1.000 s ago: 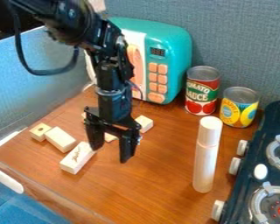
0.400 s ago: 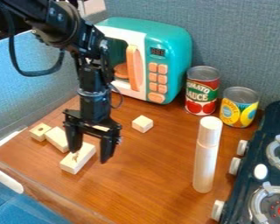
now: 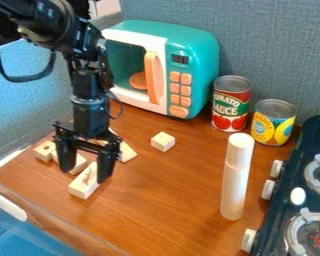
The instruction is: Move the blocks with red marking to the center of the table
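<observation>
Positioning over the marked block: we are at the pick-up step, as we judge it, with the long block with red marking (image 3: 86, 182) lying on the wooden table (image 3: 169, 205), lower left of the frame.
Gripper: we have the black gripper (image 3: 86, 175) released, its fingers parted above and about that block, nothing held; we cannot tell whether either touches.
Next move: we should line up across the block's narrow sides, lower, close, lift and carry it toward mid-frame.
Neighbouring blocks: we need care with the plain oblong block (image 3: 79, 167), partly behind the picture-left finger, and the block with a hole (image 3: 44, 151) just beside it.
Open room: we see bare wood right of the marked block, up to the white cylinder (image 3: 235, 180); the small cube (image 3: 163, 142) sits above that path.
Table edge: we should avoid drifting lower left, where the front edge runs near.
</observation>
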You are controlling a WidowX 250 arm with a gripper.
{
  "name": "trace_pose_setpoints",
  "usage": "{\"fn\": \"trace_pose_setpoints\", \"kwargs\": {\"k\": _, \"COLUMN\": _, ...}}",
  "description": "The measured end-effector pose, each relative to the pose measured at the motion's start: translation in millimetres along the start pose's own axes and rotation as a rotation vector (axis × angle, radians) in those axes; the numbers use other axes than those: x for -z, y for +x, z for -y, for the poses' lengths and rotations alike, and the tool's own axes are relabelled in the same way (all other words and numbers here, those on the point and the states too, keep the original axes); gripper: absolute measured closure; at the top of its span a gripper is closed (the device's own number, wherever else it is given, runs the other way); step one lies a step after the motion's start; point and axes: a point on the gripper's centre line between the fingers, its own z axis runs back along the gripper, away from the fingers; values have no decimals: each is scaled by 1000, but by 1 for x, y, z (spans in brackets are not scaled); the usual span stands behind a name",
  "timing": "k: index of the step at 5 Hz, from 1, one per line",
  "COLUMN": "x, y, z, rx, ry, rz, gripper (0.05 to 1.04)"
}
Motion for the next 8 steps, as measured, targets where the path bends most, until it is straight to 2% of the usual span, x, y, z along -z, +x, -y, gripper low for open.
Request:
{"fn": "trace_pose_setpoints", "kwargs": {"k": 1, "x": 0, "y": 1, "z": -10, "rx": -22, "ry": 3, "rz": 16, "gripper": 83}}
{"fn": "trace_pose_setpoints", "kwargs": {"k": 2, "x": 15, "y": 11, "z": -9, "rx": -3, "ry": -11, "rz": 10, "gripper": 83}}
{"fn": "trace_pose_setpoints", "kwargs": {"k": 3, "x": 31, "y": 33, "z": 1, "rx": 62, "ry": -43, "rz": 26, "gripper": 83}}
{"fn": "trace_pose_setpoints", "kwargs": {"k": 4, "x": 37, "y": 52, "z": 9, "rx": 90, "ry": -61, "rz": 74, "gripper": 83}}
{"fn": "trace_pose_setpoints", "kwargs": {"k": 5, "x": 37, "y": 56, "z": 10, "rx": 87, "ry": -78, "rz": 102, "gripper": 118}}
{"fn": "trace_pose_setpoints", "kwargs": {"k": 6, "x": 38, "y": 56, "z": 6, "rx": 69, "ry": -81, "rz": 123, "gripper": 384}}
{"fn": "trace_pose_setpoints", "kwargs": {"k": 7, "x": 36, "y": 54, "z": 8, "rx": 78, "ry": -87, "rz": 139, "gripper": 552}}
{"fn": "trace_pose_setpoints", "kwargs": {"k": 8, "x": 36, "y": 52, "z": 9, "rx": 74, "ry": -85, "rz": 134, "gripper": 552}}
